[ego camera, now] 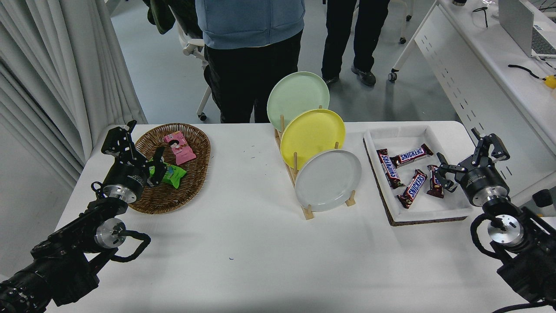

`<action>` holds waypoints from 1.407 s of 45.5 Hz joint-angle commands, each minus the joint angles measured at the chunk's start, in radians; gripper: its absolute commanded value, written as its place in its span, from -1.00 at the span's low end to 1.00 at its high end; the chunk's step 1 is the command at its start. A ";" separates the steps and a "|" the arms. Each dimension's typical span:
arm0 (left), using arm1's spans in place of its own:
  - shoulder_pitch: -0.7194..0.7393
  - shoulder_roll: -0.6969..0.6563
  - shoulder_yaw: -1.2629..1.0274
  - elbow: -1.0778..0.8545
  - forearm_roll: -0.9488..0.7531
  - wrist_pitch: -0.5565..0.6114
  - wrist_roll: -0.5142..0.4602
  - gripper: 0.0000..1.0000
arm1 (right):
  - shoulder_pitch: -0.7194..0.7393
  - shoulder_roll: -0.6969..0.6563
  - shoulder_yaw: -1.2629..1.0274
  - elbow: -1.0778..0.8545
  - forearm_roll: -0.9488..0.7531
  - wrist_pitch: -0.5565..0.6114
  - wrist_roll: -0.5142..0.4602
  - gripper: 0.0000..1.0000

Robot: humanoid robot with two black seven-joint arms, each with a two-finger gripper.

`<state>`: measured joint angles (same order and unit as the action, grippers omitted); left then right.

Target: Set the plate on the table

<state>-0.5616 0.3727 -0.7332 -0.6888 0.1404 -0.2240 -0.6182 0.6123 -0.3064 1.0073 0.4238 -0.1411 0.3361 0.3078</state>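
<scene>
The light-grey plate stands upright in the front slot of a wooden rack at the middle of the white table. A yellow plate and a pale green plate stand behind it in the same rack. My right gripper is open and empty at the table's right edge, over the right side of a white tray, well right of the grey plate. My left gripper is open, parked over the wicker basket at the left.
A wicker basket at the left holds a pink packet and a green packet. A white tray at the right holds several Snickers bars. Two people stand beyond the far edge. A perforated desk with a laptop stands at the upper right.
</scene>
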 commanded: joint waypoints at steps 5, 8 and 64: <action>0.000 0.000 0.000 0.000 -0.001 0.000 0.000 1.00 | 0.000 0.010 -0.006 0.000 0.002 -0.002 0.000 1.00; 0.000 0.000 0.000 0.000 -0.001 0.000 0.000 1.00 | 0.004 0.012 -0.006 0.000 0.002 -0.002 0.000 1.00; 0.000 0.000 0.000 0.000 -0.001 0.000 0.000 1.00 | 0.153 -0.092 -0.193 -0.071 -0.009 -0.055 -0.006 1.00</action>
<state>-0.5616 0.3726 -0.7332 -0.6888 0.1396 -0.2240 -0.6182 0.7365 -0.3378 0.9312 0.3581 -0.1425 0.3039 0.3017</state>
